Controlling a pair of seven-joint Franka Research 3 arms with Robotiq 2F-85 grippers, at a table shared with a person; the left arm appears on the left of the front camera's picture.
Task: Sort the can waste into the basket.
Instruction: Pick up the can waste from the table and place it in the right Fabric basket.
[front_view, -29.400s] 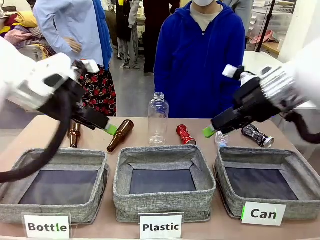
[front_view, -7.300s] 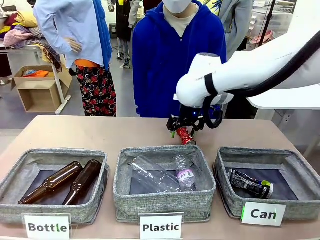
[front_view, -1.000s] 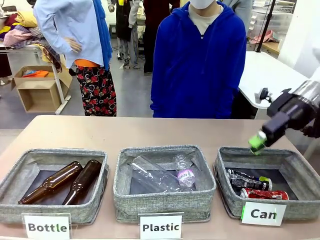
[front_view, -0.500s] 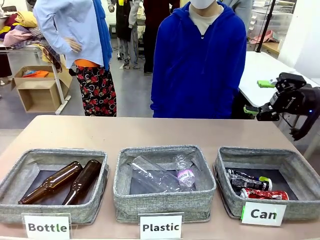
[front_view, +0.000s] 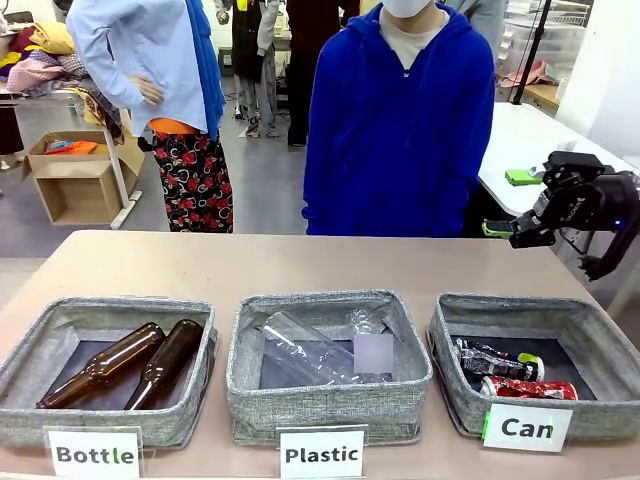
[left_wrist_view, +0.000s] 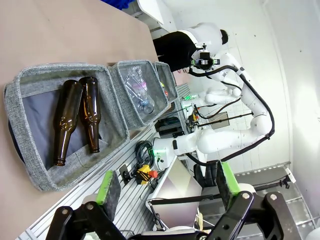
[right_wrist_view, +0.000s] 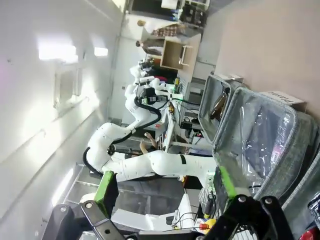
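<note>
The grey fabric basket with the "Can" card stands at the table's front right. In it lie the can waste: a black crushed can and, nearer the front wall, a shiny red crushed can. My right gripper hangs in the air above and behind that basket, at the table's far right. Its jaws are open and nothing sits between them. The right wrist view has the same gripper open and empty. In the left wrist view, my left gripper is open and empty, well away from the table.
The "Bottle" basket at the front left holds two brown glass bottles. In the middle "Plastic" basket lie clear plastic bottles. A person in a blue hoodie stands at the far side. Bare tabletop lies behind the baskets.
My right gripper has risen from just over the "Can" basket and drawn back toward the far right. Both cans lie still in the basket.
</note>
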